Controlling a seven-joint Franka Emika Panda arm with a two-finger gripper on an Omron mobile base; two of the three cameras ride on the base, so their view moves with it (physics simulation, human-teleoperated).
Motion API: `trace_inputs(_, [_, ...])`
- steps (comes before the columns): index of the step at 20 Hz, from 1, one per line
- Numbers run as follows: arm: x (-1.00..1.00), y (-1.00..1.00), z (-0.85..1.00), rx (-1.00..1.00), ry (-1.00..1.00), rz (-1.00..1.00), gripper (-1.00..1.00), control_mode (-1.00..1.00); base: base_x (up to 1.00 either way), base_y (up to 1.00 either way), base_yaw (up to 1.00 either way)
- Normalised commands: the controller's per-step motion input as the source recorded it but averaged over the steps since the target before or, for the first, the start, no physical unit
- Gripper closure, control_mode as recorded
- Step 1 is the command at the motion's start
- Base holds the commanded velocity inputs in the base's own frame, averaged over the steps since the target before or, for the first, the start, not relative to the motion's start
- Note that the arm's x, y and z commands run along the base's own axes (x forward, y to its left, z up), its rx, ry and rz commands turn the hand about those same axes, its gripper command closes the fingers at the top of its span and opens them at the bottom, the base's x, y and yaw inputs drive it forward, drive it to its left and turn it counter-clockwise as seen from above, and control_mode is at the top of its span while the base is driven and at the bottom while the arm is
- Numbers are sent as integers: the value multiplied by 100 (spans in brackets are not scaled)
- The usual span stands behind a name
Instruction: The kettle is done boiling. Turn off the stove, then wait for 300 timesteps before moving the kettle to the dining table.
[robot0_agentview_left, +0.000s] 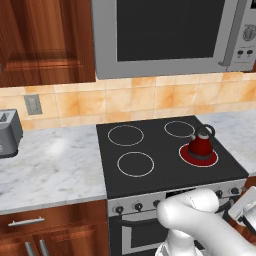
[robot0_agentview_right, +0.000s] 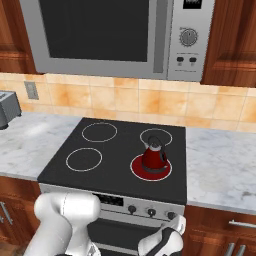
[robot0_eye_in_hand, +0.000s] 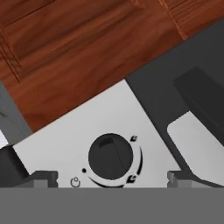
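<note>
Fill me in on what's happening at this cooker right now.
The white robot arm has its gripper open, fingertips either side of a dark round knob on the stove's steel front panel, not yet closed on it. The small red kettle sits on the front right burner of the black glass cooktop, and that ring glows red, so the heat looks on.

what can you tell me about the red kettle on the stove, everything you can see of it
The kettle is small, squat and glossy red, with a dark arched handle, a dark lid knob and a short spout. It stands upright on the front right burner of the black glass stove; that ring glows solid red, while the other three are plain white outlines. Only the cooktop touches the kettle. In the left base view the spout points left.
</note>
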Motion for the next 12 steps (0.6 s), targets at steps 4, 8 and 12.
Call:
trace_inputs(4, [5,-12,-12,0,0,0,-100,-100,0,0,0])
trace_inputs(8, [7,-10,-6,0,0,0,-100,-100,0,0,0])
trace_inputs(12, [10,-1,-2,0,0,0,-100,-100,0,0,0])
